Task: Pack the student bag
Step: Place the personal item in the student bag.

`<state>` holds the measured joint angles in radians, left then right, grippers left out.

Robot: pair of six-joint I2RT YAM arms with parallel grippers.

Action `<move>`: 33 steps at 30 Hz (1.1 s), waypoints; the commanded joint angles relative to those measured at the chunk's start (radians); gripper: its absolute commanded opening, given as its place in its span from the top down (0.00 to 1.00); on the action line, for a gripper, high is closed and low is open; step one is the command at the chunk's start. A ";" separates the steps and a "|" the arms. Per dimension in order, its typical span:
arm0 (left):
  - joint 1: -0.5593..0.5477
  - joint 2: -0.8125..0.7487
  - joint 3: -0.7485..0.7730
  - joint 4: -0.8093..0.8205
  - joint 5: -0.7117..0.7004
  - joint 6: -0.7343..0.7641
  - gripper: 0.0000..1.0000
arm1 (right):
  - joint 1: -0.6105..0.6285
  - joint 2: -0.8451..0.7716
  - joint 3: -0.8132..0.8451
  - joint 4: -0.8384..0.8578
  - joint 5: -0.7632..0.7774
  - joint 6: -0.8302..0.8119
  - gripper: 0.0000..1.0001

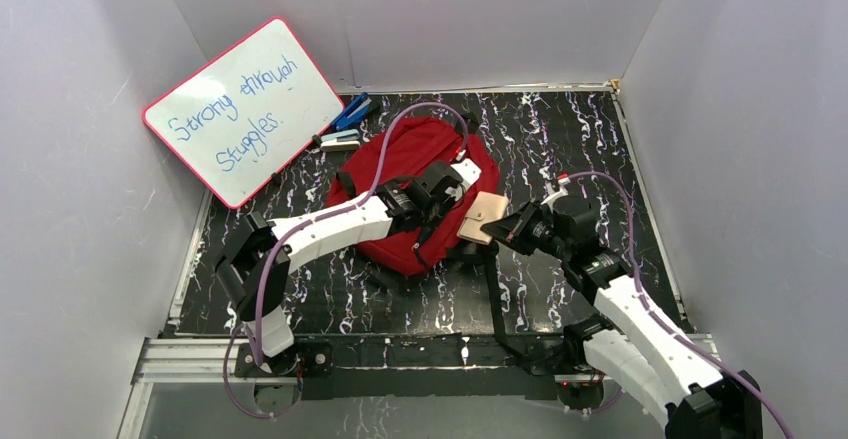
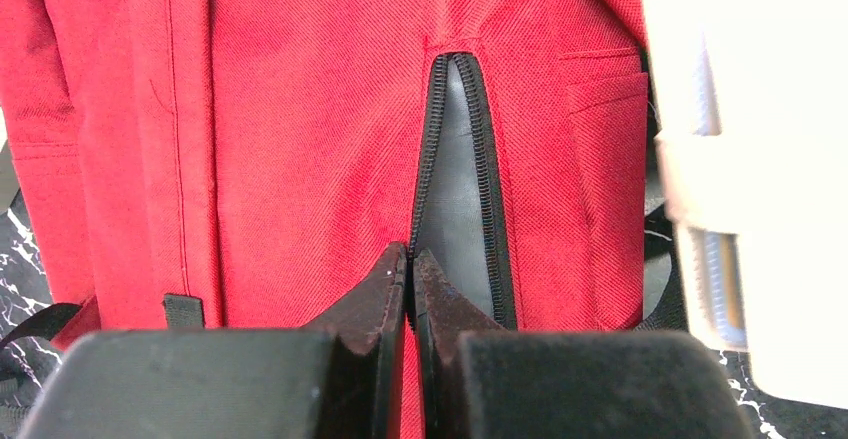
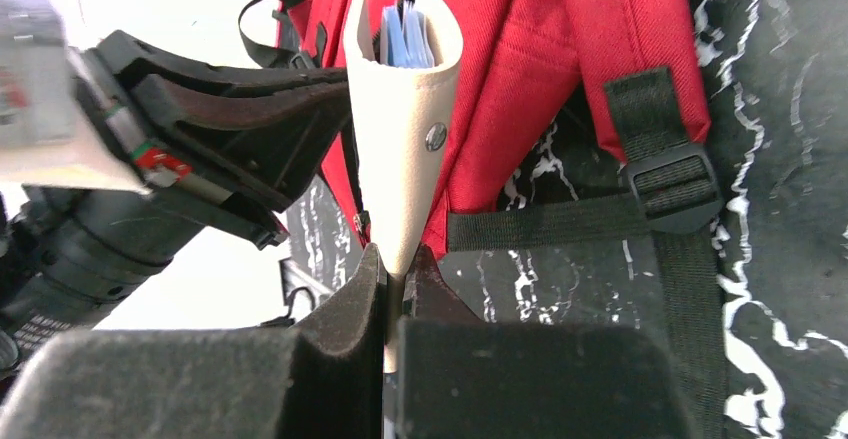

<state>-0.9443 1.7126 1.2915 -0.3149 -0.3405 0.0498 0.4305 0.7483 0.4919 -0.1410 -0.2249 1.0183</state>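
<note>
— Our left gripper (image 2: 411, 259) is clenched at the open zipper (image 2: 488, 209) of the red student bag (image 1: 410, 144), lying on the table (image 1: 560, 139). Pinching fabric? We can't tell.
— And our right gripper (image 3: 396, 259) clamps the beige wallet (image 3: 400, 139) beside it.

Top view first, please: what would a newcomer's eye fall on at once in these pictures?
The red bag lies in the middle, and the left wrist view shows its black zip gaping, with the left gripper shut at the slit's left edge. The right gripper pinches a beige wallet just right of the bag. A pink-rimmed whiteboard reading "Strong through Struggles" leans at the back left.
</note>
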 commanded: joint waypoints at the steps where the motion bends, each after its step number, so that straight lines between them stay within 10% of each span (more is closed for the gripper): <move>1: 0.013 -0.079 0.019 0.026 -0.031 0.008 1.00 | 0.004 0.067 -0.030 0.201 -0.135 0.112 1.00; 33: 0.014 -0.104 0.019 0.037 0.008 -0.006 1.00 | 0.031 0.529 -0.008 0.562 -0.351 0.142 1.00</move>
<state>-0.9379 1.6722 1.2911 -0.3138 -0.3241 0.0479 0.4549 1.2373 0.4484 0.3370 -0.5163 1.1755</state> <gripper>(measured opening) 0.018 0.057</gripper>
